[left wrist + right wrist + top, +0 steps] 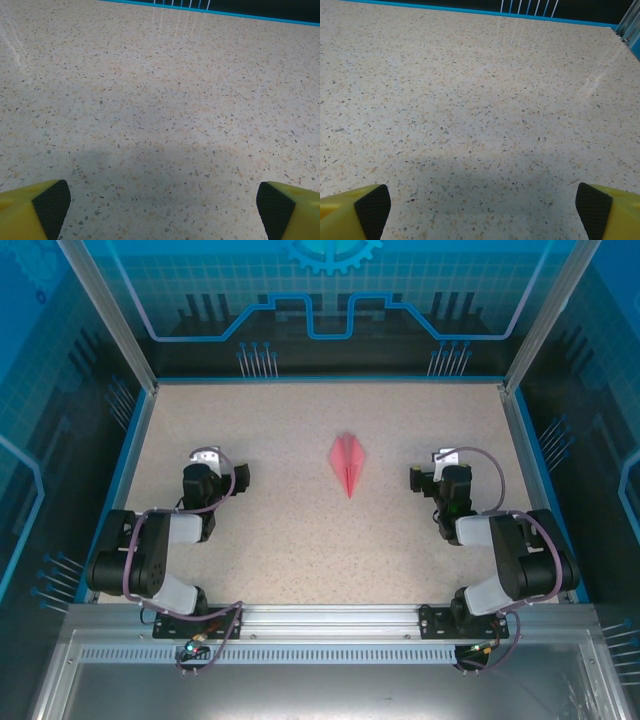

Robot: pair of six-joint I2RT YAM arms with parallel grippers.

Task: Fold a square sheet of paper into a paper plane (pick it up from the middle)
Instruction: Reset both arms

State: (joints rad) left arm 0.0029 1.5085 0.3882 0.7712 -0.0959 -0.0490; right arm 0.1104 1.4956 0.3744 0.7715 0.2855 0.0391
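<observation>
Paper plane (348,463) lay on the speckled table (270,550) in the top view, between the two arms, touching neither. Left wrist view: the left gripper (162,205) stood wide open over bare table. Right wrist view: the right gripper (482,204) was open too, holding nothing.

table (290,560): speckled beige | rim (330,378): blue | walls (330,300): blue patterned panels

left hand (161,205) fingers cropped at lower edge, right hand (483,207) likewise, paper plane (348,462) folds too small
</observation>
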